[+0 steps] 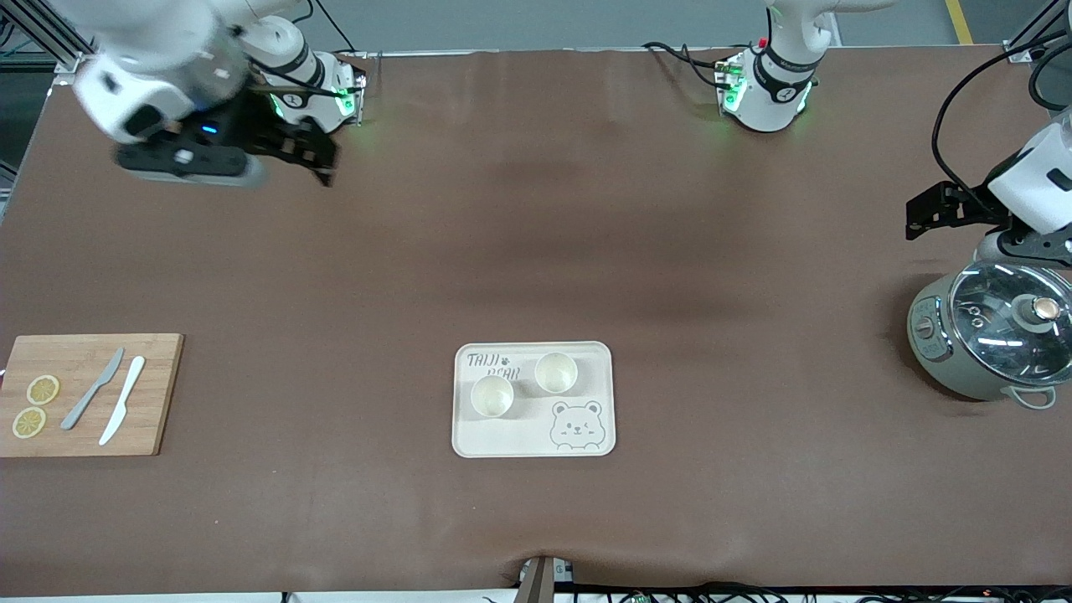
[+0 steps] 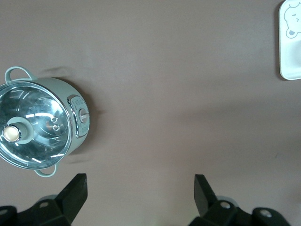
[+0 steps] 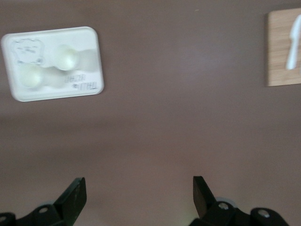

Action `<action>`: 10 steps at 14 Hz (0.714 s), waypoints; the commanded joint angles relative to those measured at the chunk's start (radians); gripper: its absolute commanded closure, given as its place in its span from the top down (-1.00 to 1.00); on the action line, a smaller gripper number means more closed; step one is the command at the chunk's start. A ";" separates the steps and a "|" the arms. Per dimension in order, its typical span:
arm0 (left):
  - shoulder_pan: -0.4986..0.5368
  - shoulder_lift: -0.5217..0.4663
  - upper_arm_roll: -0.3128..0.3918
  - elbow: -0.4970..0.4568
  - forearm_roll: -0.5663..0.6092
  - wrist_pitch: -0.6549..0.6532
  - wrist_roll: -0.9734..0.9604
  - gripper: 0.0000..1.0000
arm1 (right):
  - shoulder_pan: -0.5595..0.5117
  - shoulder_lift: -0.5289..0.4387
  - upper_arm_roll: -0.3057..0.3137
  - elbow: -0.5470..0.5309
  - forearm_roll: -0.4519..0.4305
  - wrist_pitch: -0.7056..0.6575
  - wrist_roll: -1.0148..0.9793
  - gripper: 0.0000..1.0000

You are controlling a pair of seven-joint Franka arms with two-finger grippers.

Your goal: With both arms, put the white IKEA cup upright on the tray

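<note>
The cream tray point(image 1: 502, 437) with the bear drawing lies near the table's middle, toward the front camera. Two white cups point(image 1: 492, 395) point(image 1: 556, 372) stand upright on it, openings up. My right gripper point(image 1: 318, 159) is open and empty, up in the air over bare table by its own base. Its wrist view shows the tray point(image 3: 47, 95) and both cups point(image 3: 66, 56) point(image 3: 30, 75) well away from its gripper point(image 3: 139, 195). My left gripper point(image 1: 917, 219) is open and empty, in the air beside the pot. Its wrist view catches a tray corner point(image 2: 290, 47) away from its gripper point(image 2: 141, 193).
A green pot with a glass lid point(image 1: 992, 335) stands at the left arm's end of the table, also in the left wrist view point(image 2: 37, 125). A wooden cutting board point(image 1: 151, 394) with two knives and lemon slices lies at the right arm's end.
</note>
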 commanded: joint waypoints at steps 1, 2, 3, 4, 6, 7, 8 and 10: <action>0.000 -0.002 -0.006 -0.003 0.018 0.011 -0.015 1.00 | -0.142 -0.140 0.012 -0.199 -0.046 0.061 -0.151 1.00; 0.000 -0.002 -0.006 -0.003 0.016 0.011 -0.015 1.00 | -0.202 -0.140 0.009 -0.199 -0.040 0.063 -0.229 1.00; 0.000 0.001 -0.006 -0.006 0.018 0.011 -0.015 1.00 | -0.265 -0.138 -0.003 -0.197 -0.035 0.081 -0.316 1.00; 0.000 0.001 -0.006 -0.007 0.016 0.015 -0.015 1.00 | -0.313 -0.135 -0.021 -0.199 -0.016 0.112 -0.399 1.00; 0.000 0.001 -0.006 -0.007 0.016 0.022 -0.015 1.00 | -0.400 -0.113 -0.046 -0.196 0.037 0.179 -0.560 1.00; 0.000 0.003 -0.006 -0.007 0.016 0.022 -0.015 1.00 | -0.416 -0.096 -0.046 -0.191 0.035 0.195 -0.588 1.00; 0.000 0.006 -0.006 -0.007 0.016 0.022 -0.015 1.00 | -0.415 -0.086 -0.046 -0.179 0.025 0.195 -0.587 1.00; 0.000 0.007 -0.006 -0.007 0.016 0.025 -0.016 1.00 | -0.419 -0.073 -0.046 -0.136 0.024 0.192 -0.585 1.00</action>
